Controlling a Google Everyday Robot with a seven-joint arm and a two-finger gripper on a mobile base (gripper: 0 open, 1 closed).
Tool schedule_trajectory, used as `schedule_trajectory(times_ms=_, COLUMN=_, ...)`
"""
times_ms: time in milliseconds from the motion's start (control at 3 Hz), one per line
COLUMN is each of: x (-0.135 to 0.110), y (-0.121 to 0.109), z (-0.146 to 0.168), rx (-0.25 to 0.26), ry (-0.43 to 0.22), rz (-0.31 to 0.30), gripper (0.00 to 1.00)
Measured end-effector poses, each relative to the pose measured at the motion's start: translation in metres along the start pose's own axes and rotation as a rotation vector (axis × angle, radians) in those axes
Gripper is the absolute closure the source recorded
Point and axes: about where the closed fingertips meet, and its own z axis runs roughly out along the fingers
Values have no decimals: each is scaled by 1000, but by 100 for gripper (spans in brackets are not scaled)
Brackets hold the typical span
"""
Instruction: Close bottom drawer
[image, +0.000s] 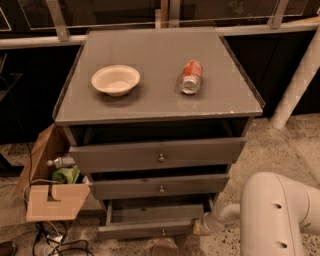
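The bottom drawer (150, 220) of the grey cabinet is pulled out part way, a shallow grey tray with a slim front panel and a small brass knob (163, 232). The middle drawer (160, 186) and the top drawer (157, 155) above it stand slightly out too. My white arm (277, 215) comes in from the lower right. The gripper (199, 227) sits at the right end of the bottom drawer's front panel, touching or just beside it.
On the cabinet top (155, 107) lie a cream bowl (115, 79) and a red-labelled can on its side (190, 77). An open cardboard box (50, 195) with a bottle and green item stands left of the cabinet. Cables (50, 245) lie on the floor. A white post (295, 85) stands at right.
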Motion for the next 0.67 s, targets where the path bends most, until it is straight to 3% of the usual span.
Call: schedule_trajectory(times_ms=667, x=-29, y=8, z=17, rx=3, ry=-30, rz=2, gripper=100)
